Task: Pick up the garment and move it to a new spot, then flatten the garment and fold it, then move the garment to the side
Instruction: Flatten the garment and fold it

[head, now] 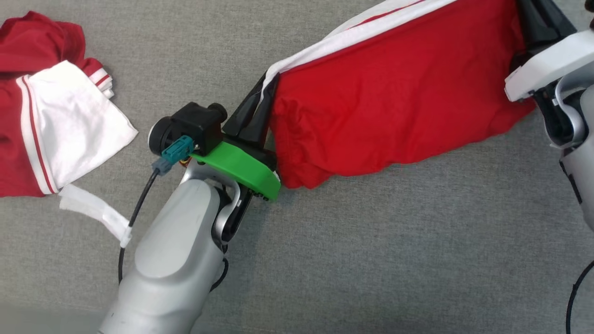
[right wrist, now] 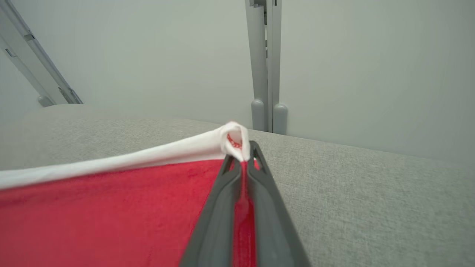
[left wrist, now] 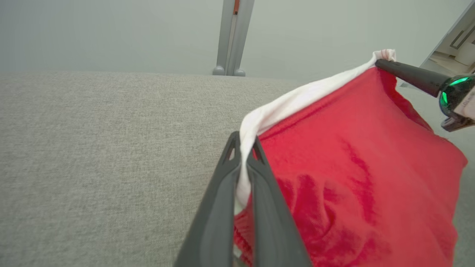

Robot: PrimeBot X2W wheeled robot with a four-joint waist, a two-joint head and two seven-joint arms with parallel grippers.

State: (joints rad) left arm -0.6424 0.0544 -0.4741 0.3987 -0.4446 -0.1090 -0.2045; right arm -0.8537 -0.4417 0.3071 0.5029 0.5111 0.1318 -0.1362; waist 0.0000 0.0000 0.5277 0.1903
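Closest to the head camera, the pale grey left forearm [head: 176, 260] with its green plastic wrist bracket [head: 241, 167] reaches out over the grey woven fabric surface [head: 371, 260]. Its left gripper [left wrist: 243, 142] is clamped tight, both dark fingers [left wrist: 219, 207] pinching the white band [head: 371, 28] along the top edge of the bright red cloth garment [head: 394, 102]. Above that surface too, the right gripper [right wrist: 242, 148] is closed fully on the opposite end of the same band. Between the two grips the garment hangs spread above the surface, top edge drawn taut, red panel draping down with soft wrinkles; whether its lower hem touches the surface I cannot tell. On the surface's left part, apart from the held garment, lies a crumpled dark red and white garment [head: 28, 116].
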